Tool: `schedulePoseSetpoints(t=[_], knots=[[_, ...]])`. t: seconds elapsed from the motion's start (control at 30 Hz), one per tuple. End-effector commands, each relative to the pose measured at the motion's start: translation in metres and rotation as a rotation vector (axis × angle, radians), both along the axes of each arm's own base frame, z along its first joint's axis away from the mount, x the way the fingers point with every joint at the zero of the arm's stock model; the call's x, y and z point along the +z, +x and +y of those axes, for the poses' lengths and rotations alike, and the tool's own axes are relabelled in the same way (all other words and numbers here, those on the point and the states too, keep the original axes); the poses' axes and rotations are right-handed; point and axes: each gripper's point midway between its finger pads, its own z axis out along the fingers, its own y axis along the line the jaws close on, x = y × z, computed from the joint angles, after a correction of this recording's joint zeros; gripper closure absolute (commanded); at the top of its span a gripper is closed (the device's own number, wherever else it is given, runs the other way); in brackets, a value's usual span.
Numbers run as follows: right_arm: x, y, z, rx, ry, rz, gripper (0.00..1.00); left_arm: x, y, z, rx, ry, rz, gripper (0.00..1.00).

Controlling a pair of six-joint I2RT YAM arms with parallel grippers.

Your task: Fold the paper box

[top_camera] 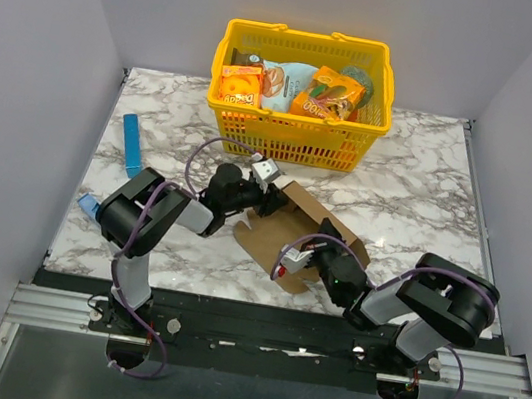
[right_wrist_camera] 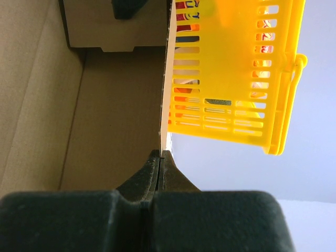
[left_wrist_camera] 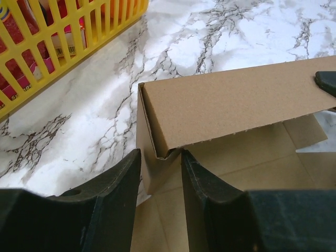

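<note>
– Right claw (right_wrist_camera: 160, 155) first: how do its jaws stand?
– Pressed together on a thin upright wall of the paper box (right_wrist_camera: 115, 121), pinching its edge. The plain brown inside of the box runs away from that claw on one side.
– And the left claw (left_wrist_camera: 161, 155)?
– Its fingers (left_wrist_camera: 121, 194) stand apart, one on each side of the lower corner of a raised flap. I cannot tell whether either pad touches the cardboard.
– Where does the box lie?
– On the marble table (top_camera: 420, 184), between the two claws, partly folded, with walls up and the top open.
– And beyond the claws?
– The yellow basket (top_camera: 297, 134) stands just past the box, with orange snack packs (top_camera: 241, 84) in it. A slim blue box (top_camera: 133, 145) lies flat, well off to the left claw's outer side.
</note>
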Motion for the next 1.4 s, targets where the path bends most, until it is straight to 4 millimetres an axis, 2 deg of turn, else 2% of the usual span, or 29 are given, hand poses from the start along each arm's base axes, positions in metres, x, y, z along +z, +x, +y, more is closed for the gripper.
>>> schedulePoseSetpoints(t=[0.0, 0.17, 0.3, 0.47, 0.53, 0.7, 0.73, 0.77, 0.87, 1.03, 1.13, 1.27, 1.37], knots=[[0.007, -0.006, 0.009, 0.042, 0.066, -0.022, 0.99, 0.015, 0.009, 0.001, 0.069, -0.052, -0.087, 0.58], [0.01, -0.006, 0.009, 0.04, 0.083, -0.025, 0.99, 0.008, 0.015, 0.003, 0.163, -0.021, -0.093, 0.59], [0.01, -0.006, 0.01, 0.044, 0.087, -0.024, 0.99, 0.006, 0.023, 0.006, 0.25, -0.025, -0.073, 0.69], [0.012, -0.006, 0.009, 0.042, 0.095, -0.029, 0.99, 0.0, 0.03, 0.014, 0.382, 0.007, -0.062, 0.71], [0.011, -0.006, 0.009, 0.044, 0.096, -0.028, 0.99, -0.001, 0.029, 0.014, 0.399, 0.0, -0.062, 0.71], [0.012, -0.006, 0.009, 0.041, 0.099, -0.03, 0.99, -0.006, 0.029, 0.016, 0.471, 0.008, -0.058, 0.78], [0.012, -0.006, 0.009, 0.04, 0.1, -0.031, 0.99, -0.007, 0.027, 0.014, 0.467, 0.003, -0.06, 0.76], [0.013, -0.006, 0.009, 0.042, 0.104, -0.035, 0.99, -0.006, 0.025, 0.008, 0.432, -0.007, -0.06, 0.67], [0.014, -0.006, 0.008, 0.04, 0.108, -0.038, 0.99, -0.007, 0.022, 0.002, 0.407, -0.019, -0.059, 0.53], [0.015, -0.006, 0.008, 0.039, 0.11, -0.042, 0.99, -0.01, 0.023, -0.002, 0.397, -0.016, -0.053, 0.5], [0.016, -0.006, 0.008, 0.038, 0.11, -0.044, 0.99, -0.013, 0.024, -0.002, 0.398, -0.01, -0.051, 0.58], [0.018, -0.006, 0.008, 0.038, 0.118, -0.051, 0.99, -0.015, 0.025, -0.002, 0.413, -0.014, -0.054, 0.74], [0.019, -0.006, 0.006, 0.032, 0.124, -0.054, 0.99, -0.016, 0.029, 0.004, 0.475, -0.002, -0.06, 0.8]])
